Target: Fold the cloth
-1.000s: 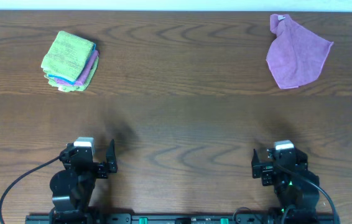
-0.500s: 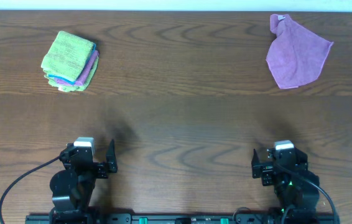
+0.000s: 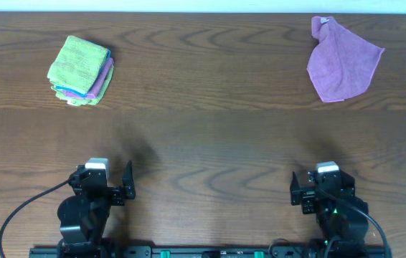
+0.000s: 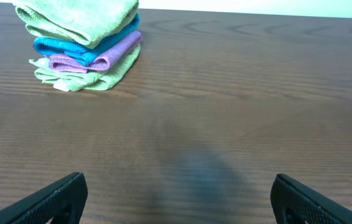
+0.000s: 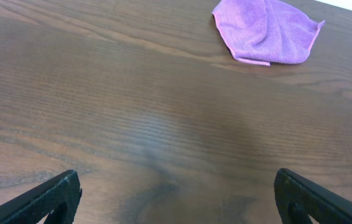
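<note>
A purple cloth [image 3: 342, 61] lies loosely crumpled at the far right of the wooden table; it also shows in the right wrist view [image 5: 264, 31]. My left gripper [image 3: 110, 185] is open and empty at the near left edge, its fingers wide apart in the left wrist view [image 4: 177, 198]. My right gripper [image 3: 320, 190] is open and empty at the near right edge, its fingers wide apart in the right wrist view [image 5: 177, 198]. Both grippers are far from the purple cloth.
A stack of folded cloths [image 3: 79, 70], green, blue and purple, sits at the far left, also in the left wrist view [image 4: 83, 42]. The brown wooden table [image 3: 210, 136] spans the whole view, with its far edge at the top.
</note>
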